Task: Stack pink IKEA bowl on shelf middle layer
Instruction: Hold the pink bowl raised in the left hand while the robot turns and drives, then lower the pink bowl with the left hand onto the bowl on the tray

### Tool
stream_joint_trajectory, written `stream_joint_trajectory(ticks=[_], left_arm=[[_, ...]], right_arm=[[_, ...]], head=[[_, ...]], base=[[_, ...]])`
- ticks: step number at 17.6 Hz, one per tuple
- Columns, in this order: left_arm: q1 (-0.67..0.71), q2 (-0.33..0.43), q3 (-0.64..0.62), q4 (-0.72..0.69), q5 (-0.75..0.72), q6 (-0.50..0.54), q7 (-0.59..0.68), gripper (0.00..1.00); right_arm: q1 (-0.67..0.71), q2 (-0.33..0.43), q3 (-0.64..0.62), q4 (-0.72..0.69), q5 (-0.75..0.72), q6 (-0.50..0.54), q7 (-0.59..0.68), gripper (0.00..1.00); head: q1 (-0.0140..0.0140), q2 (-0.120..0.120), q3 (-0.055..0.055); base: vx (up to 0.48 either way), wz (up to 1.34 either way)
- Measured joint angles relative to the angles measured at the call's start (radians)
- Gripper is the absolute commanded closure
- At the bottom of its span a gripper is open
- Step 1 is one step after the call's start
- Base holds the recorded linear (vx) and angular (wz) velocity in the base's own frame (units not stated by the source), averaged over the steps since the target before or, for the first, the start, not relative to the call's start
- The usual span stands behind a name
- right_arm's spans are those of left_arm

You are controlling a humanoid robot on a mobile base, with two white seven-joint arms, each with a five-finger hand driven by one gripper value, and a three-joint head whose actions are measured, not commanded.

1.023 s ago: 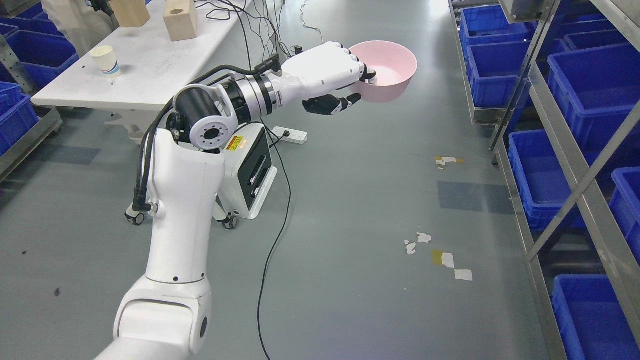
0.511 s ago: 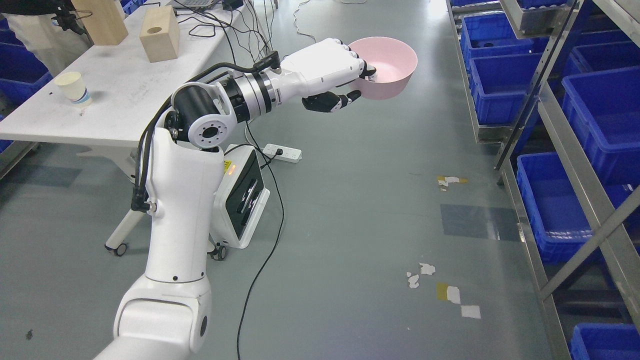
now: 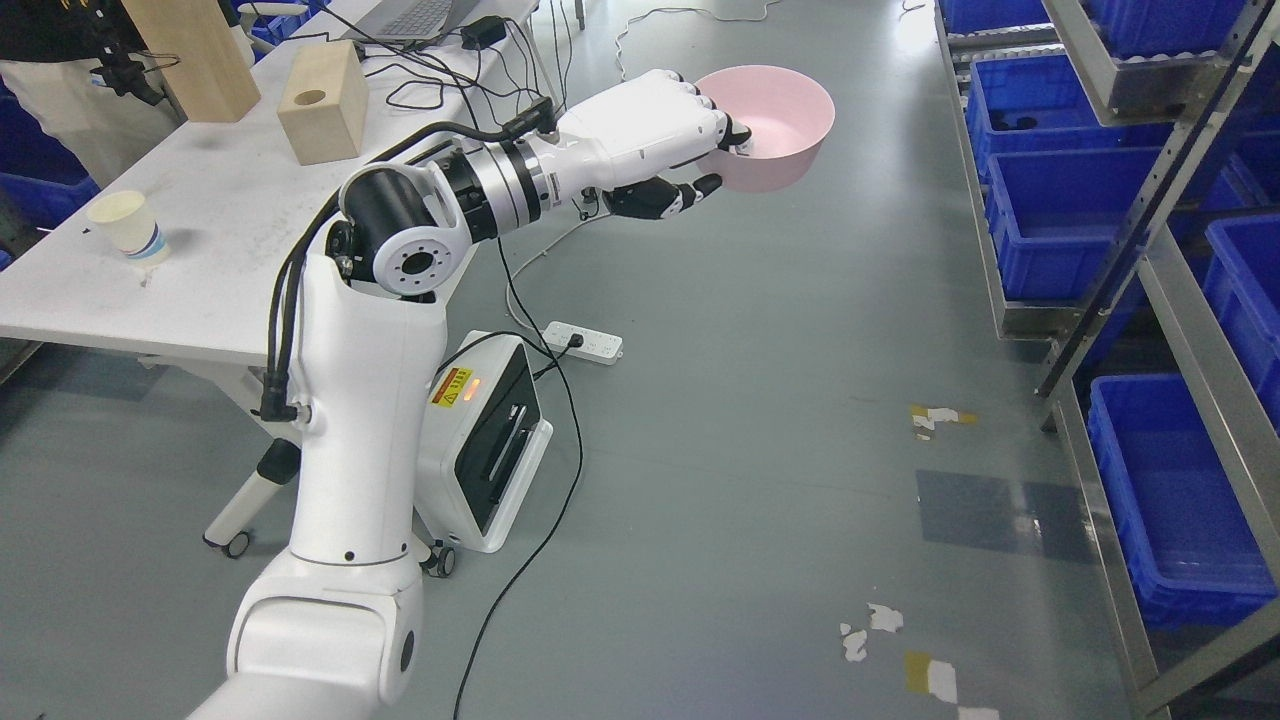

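The left hand [image 3: 665, 140] is clamped on the near rim of the pink bowl [image 3: 775, 125], fingers curled inside and thumb against the outer wall. The bowl hangs upright in the air over open floor [image 3: 740, 400], between the bench [image 3: 200, 260] on the left and the shelf [image 3: 1120, 240] on the right, touching neither. The right arm does not show.

The floor is smooth grey-green, with a darker square patch [image 3: 985, 520] and scraps of torn tape [image 3: 900, 650] toward the lower right. A black cable [image 3: 540, 520] trails across it from a white power strip [image 3: 585, 343], which lies just beside a white box [image 3: 490, 440] bearing a yellow warning label.

The bench is white and stands along the upper left. On it are a paper cup [image 3: 125, 225], a wooden block [image 3: 320, 100] with a round hole in its top, a taller wooden block [image 3: 195, 50] behind it, and a tangle of black wires near the far end. A person stands at the top left corner, mostly cut off.

The shelf is grey metal, running down the right edge, and its tiers hold blue bins [image 3: 1060, 220].
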Motion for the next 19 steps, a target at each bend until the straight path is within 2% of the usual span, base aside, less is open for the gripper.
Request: stream_joint_trajectory(ticks=[10, 19], left_arm=[[-0.004, 0.000, -0.008, -0.001, 0.015, -0.012, 0.018, 0.98], [-0.015, 0.000, -0.042, -0.002, 0.050, -0.027, 0.020, 0.98]], right_arm=[[0.000, 0.000, 0.000, 0.000, 0.000, 0.000, 0.000, 0.00], [0.000, 0.000, 0.000, 0.000, 0.000, 0.000, 0.000, 0.00]], head=[[0.0000, 0.000, 0.000], [0.0000, 0.000, 0.000]], base=[[0.228, 0.06], [0.095, -0.75]])
